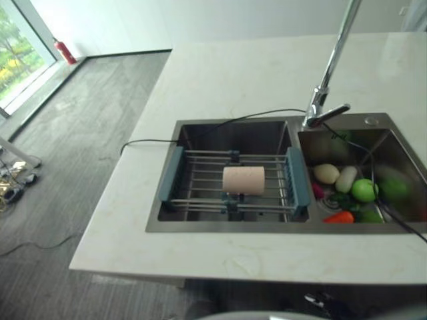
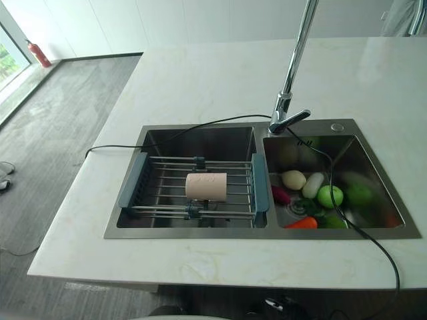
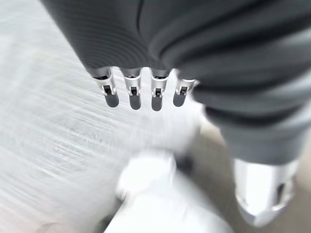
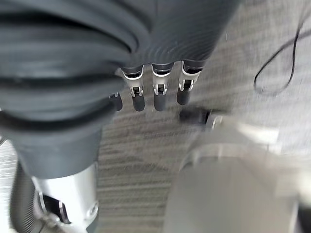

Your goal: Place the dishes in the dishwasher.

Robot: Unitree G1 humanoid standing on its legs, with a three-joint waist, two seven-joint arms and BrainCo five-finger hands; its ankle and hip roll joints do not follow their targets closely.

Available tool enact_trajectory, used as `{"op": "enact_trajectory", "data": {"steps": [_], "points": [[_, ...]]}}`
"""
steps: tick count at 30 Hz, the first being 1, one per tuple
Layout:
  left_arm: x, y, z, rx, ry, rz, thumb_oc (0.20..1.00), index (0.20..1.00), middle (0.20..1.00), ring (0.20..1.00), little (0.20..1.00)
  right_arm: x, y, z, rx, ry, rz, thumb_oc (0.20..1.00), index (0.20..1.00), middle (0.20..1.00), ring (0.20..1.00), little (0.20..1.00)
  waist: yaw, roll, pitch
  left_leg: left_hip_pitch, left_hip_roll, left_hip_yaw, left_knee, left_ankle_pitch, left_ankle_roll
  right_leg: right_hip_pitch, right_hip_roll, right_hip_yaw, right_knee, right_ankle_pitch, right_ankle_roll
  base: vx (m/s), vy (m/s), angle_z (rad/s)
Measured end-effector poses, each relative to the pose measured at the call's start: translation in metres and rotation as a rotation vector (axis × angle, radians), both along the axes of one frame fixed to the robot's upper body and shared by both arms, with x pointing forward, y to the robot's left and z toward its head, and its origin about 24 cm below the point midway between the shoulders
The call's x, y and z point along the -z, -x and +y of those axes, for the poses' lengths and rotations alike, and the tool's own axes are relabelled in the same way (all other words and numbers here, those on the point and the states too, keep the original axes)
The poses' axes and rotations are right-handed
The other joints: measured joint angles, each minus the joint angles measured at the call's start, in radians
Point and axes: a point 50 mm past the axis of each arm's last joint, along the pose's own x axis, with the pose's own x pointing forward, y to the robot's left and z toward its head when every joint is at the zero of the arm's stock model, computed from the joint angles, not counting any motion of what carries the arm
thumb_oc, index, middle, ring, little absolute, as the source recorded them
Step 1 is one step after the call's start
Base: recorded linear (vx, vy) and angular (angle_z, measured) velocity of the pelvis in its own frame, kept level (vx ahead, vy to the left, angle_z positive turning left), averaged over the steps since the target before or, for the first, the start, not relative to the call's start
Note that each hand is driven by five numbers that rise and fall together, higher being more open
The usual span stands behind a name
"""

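The pale stone countertop (image 2: 200,87) spreads wide, and set into it is the double steel sink (image 2: 260,230), our landmark. The tall chrome faucet (image 2: 288,100) rises from the sink's far rim, right above the divider between the two basins. Across the sink's left basin sits a wire drying rack (image 2: 167,187) with blue end pieces, spanning wall to wall. On that rack, near its middle, lies a beige cup (image 2: 206,186) on its side, the one dish on show, resting across the bars. Over in the sink's right basin there is a cluster of produce: a pale round potato (image 2: 293,179) toward the divider, a whitish oblong vegetable (image 2: 312,185) touching beside it, a green apple (image 2: 329,196) next along, and an orange carrot (image 2: 302,223) against the sink's near wall. A red fire extinguisher (image 2: 38,54) stands far off beyond the sink, by the window wall. Both hands hang away from the sink above grey floor: the left hand (image 3: 146,48) shows its fingers (image 3: 132,94) straight, holding nothing, and the right hand (image 4: 160,39) likewise has its fingers (image 4: 159,97) extended and empty.
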Motion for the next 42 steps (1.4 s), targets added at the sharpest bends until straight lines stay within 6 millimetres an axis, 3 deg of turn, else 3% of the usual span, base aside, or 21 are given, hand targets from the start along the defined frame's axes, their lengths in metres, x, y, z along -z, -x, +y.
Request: {"op": "enact_trajectory", "data": {"steps": [3,7,8,10,12,13,14,15,19,21,22,23,25,27,29,30,32,34,37,40,42], "points": [[-0.010,0.002,0.025,-0.015,-0.052,0.021,1.000,1.000,1.000,1.000,1.000,-0.008,0.009,-0.023,0.027,0.058,0.013,1.000,1.000,1.000,1.000,1.000,0.000,0.049,-0.010,0.004,-0.009,0.000,0.000,-0.002,0.003,0.004,-0.007,-0.001,-0.001,0.004,0.012,0.00,0.035,0.00],[-0.028,0.003,0.062,-0.137,-0.122,-0.014,1.000,1.000,1.000,1.000,1.000,-0.012,0.008,-0.032,0.025,0.082,0.012,1.000,1.000,1.000,1.000,1.000,0.002,0.119,-0.032,-0.002,-0.007,-0.002,0.000,-0.007,-0.006,-0.002,-0.006,-0.002,-0.006,-0.003,0.013,0.00,0.001,0.01],[-0.044,0.006,0.089,-0.188,-0.190,-0.026,1.000,1.000,1.000,1.000,1.000,-0.014,0.007,-0.035,0.026,0.091,0.012,1.000,1.000,1.000,1.000,1.000,0.006,0.137,-0.043,-0.006,-0.007,-0.011,0.000,-0.007,-0.006,-0.003,-0.005,-0.006,-0.006,-0.005,0.012,0.00,-0.041,0.12],[-0.071,0.009,0.126,-0.236,-0.297,-0.040,1.000,1.000,1.000,1.000,1.000,-0.015,0.005,-0.037,0.045,0.089,0.006,1.000,1.000,1.000,1.000,1.000,0.007,0.144,-0.048,-0.010,-0.007,-0.019,0.000,-0.006,-0.008,-0.003,-0.003,-0.021,-0.006,-0.008,0.005,0.00,-0.043,0.15],[-0.108,0.015,0.167,-0.261,-0.437,-0.026,1.000,1.000,1.000,1.000,1.000,-0.017,0.006,-0.042,0.058,0.098,0.009,1.000,1.000,1.000,1.000,1.000,0.009,0.142,-0.047,-0.012,-0.008,-0.022,0.002,-0.001,-0.016,-0.005,-0.003,-0.026,-0.001,-0.008,0.005,-0.01,-0.074,0.11],[-0.153,0.023,0.204,-0.222,-0.616,0.023,1.000,1.000,1.000,1.000,1.000,-0.019,0.007,-0.047,0.089,0.099,0.010,1.000,1.000,1.000,1.000,1.000,0.014,0.152,-0.055,-0.011,-0.011,-0.023,0.006,0.007,-0.017,-0.002,-0.007,-0.025,0.000,-0.011,0.011,-0.02,-0.094,0.02],[-0.181,0.021,0.223,-0.195,-0.711,0.030,1.000,1.000,1.000,1.000,1.000,-0.020,0.006,-0.048,0.086,0.104,0.012,1.000,1.000,1.000,1.000,1.000,0.021,0.150,-0.053,-0.010,-0.012,-0.022,0.006,0.008,-0.018,-0.002,-0.007,-0.025,0.000,-0.011,0.013,-0.01,-0.082,0.04],[-0.222,0.015,0.245,-0.163,-0.853,0.001,1.000,1.000,1.000,1.000,1.000,-0.019,0.007,-0.046,0.091,0.094,0.027,1.000,1.000,1.000,1.000,1.000,0.034,0.138,-0.049,-0.011,-0.012,-0.023,0.007,0.009,-0.019,-0.004,-0.003,-0.027,0.006,-0.012,0.016,-0.01,-0.052,0.03],[-0.277,-0.005,0.267,-0.122,-1.064,-0.123,1.000,1.000,1.000,1.000,1.000,-0.017,0.007,-0.041,0.104,0.074,0.028,1.000,1.000,1.000,1.000,1.000,0.034,0.142,-0.048,-0.007,-0.013,-0.025,0.006,0.009,-0.019,-0.003,-0.005,-0.028,0.016,-0.021,0.018,0.00,-0.101,0.04],[-0.340,-0.037,0.277,0.016,-1.295,-0.264,1.000,1.000,1.000,1.000,1.000,-0.013,0.007,-0.033,0.116,0.045,0.021,1.000,1.000,1.000,1.000,1.000,0.043,0.114,-0.049,-0.008,-0.010,-0.026,0.006,0.010,-0.021,-0.004,0.001,-0.029,0.025,-0.026,0.014,0.02,-0.073,0.03],[-0.364,-0.062,0.275,0.075,-1.364,-0.354,1.000,1.000,1.000,1.000,1.000,-0.011,0.010,-0.031,0.121,0.041,0.033,1.000,1.000,1.000,1.000,1.000,0.045,0.108,-0.051,-0.004,-0.009,-0.029,0.006,0.011,-0.023,-0.001,0.000,-0.031,0.026,-0.027,0.013,0.02,-0.086,0.02],[-0.406,-0.097,0.265,0.191,-1.475,-0.476,1.000,1.000,1.000,1.000,1.000,-0.008,0.013,-0.026,0.128,0.031,0.046,1.000,1.000,1.000,1.000,1.000,0.052,0.078,-0.049,0.000,-0.008,-0.029,0.006,0.012,-0.024,-0.001,-0.001,-0.031,0.037,-0.032,0.013,0.02,-0.114,0.00],[-0.470,-0.140,0.236,0.402,-1.644,-0.653,1.000,1.000,1.000,1.000,1.000,-0.005,0.008,-0.018,0.126,0.009,0.034,1.000,1.000,1.000,1.000,1.000,0.034,0.044,-0.053,0.004,-0.006,-0.024,0.007,0.009,-0.026,-0.005,-0.001,-0.024,0.055,-0.043,0.021,0.02,-0.106,-0.05],[-0.499,-0.196,0.183,0.682,-1.680,-0.858,1.000,1.000,1.000,1.000,1.000,-0.002,0.011,-0.010,0.153,-0.016,0.034,1.000,1.000,1.000,1.000,1.000,0.027,0.019,-0.054,0.006,-0.008,-0.018,0.006,-0.002,-0.037,-0.013,-0.008,-0.019,0.058,-0.047,0.025,0.04,-0.063,-0.05],[-0.504,-0.241,0.123,0.976,-1.641,-1.028,1.000,1.000,1.000,1.000,1.000,0.002,0.009,-0.001,0.184,-0.046,0.025,1.000,1.000,1.000,1.000,1.000,0.025,0.006,-0.053,0.008,-0.010,-0.007,0.006,0.006,-0.029,-0.018,-0.011,-0.005,0.060,-0.042,0.031,0.02,-0.036,-0.22],[-0.500,-0.254,0.091,1.132,-1.585,-1.149,1.000,1.000,1.000,1.000,1.000,0.003,0.003,0.005,0.203,-0.069,0.003,1.000,1.000,1.000,1.000,1.000,0.013,0.002,-0.053,0.006,-0.009,0.010,0.006,0.006,-0.028,-0.021,-0.011,0.008,0.053,-0.029,0.033,0.03,-0.030,-0.35],[-0.487,-0.272,0.052,1.272,-1.478,-1.309,1.000,1.000,1.000,1.000,1.000,0.006,-0.003,0.016,0.218,-0.105,-0.016,1.000,1.000,1.000,1.000,1.000,-0.033,0.007,-0.052,0.005,-0.011,0.018,0.006,0.007,-0.028,-0.019,-0.011,0.019,0.028,-0.007,0.025,0.03,-0.025,-0.29],[-0.480,-0.277,0.037,1.323,-1.427,-1.364,1.000,1.000,1.000,1.000,1.000,0.008,-0.002,0.021,0.218,-0.120,-0.012,1.000,1.000,1.000,1.000,1.000,-0.048,0.010,-0.051,0.006,-0.008,0.036,0.006,0.006,-0.028,-0.021,-0.007,0.033,0.011,0.005,0.022,0.04,-0.018,-0.21],[-0.463,-0.285,-0.023,1.463,-1.258,-1.612,1.000,1.000,1.000,1.000,1.000,0.010,0.018,0.018,0.269,-0.118,0.023,1.000,1.000,1.000,1.000,1.000,-0.077,0.010,-0.045,0.012,-0.002,0.063,0.006,0.005,-0.027,-0.025,0.001,0.057,0.000,0.016,0.017,0.03,-0.012,-0.22],[-0.450,-0.291,-0.045,1.475,-1.139,-1.689,1.000,1.000,1.000,1.000,1.000,0.011,0.021,0.018,0.266,-0.116,0.030,1.000,1.000,1.000,1.000,1.000,-0.118,-0.004,-0.035,0.026,0.007,0.091,0.006,0.002,-0.027,-0.032,0.008,0.081,0.000,0.016,0.016,0.03,-0.011,-0.29],[-0.435,-0.296,-0.049,1.525,-1.093,-1.624,1.000,1.000,1.000,1.000,1.000,0.012,0.025,0.020,0.266,-0.117,0.041,1.000,1.000,1.000,1.000,1.000,-0.138,-0.011,-0.030,0.030,0.016,0.116,0.006,-0.002,-0.031,-0.039,0.015,0.109,0.000,0.020,0.011,0.02,-0.010,-0.38]]}}
